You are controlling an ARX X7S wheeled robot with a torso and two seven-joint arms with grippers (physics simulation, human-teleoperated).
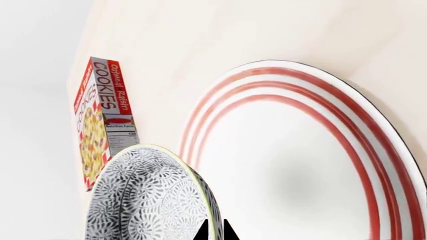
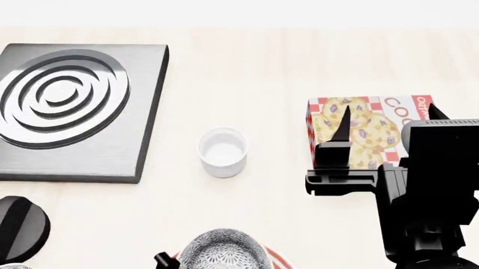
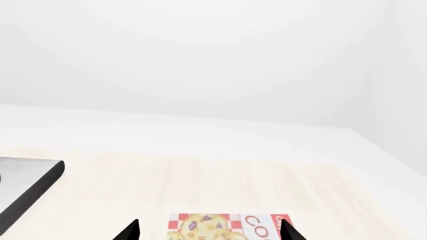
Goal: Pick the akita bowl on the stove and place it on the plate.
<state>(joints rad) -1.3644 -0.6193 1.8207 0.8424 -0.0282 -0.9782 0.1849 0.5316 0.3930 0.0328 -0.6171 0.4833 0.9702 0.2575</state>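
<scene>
The akita bowl (image 1: pixel 143 197), white with a grey floral pattern, hangs over the plate (image 1: pixel 300 165), a wide white plate with red rings. My left gripper (image 1: pixel 215 233) is shut on the akita bowl, its rim pinched between the two black fingertips. In the head view the akita bowl (image 2: pixel 223 250) sits at the bottom edge, with a sliver of the plate (image 2: pixel 279 260) showing to its right. The stove (image 2: pixel 146 112) lies at the far left with nothing on its burner rings. My right gripper (image 2: pixel 389 117) hovers open over the cookie box, holding nothing.
A small plain white cup (image 2: pixel 222 151) stands between the stove and the cookie box (image 2: pixel 363 131). The stove's round black knob (image 2: pixel 21 227) sits at the near left. The right arm (image 2: pixel 427 202) fills the lower right. The cookie box (image 1: pixel 101 117) also shows beyond the bowl.
</scene>
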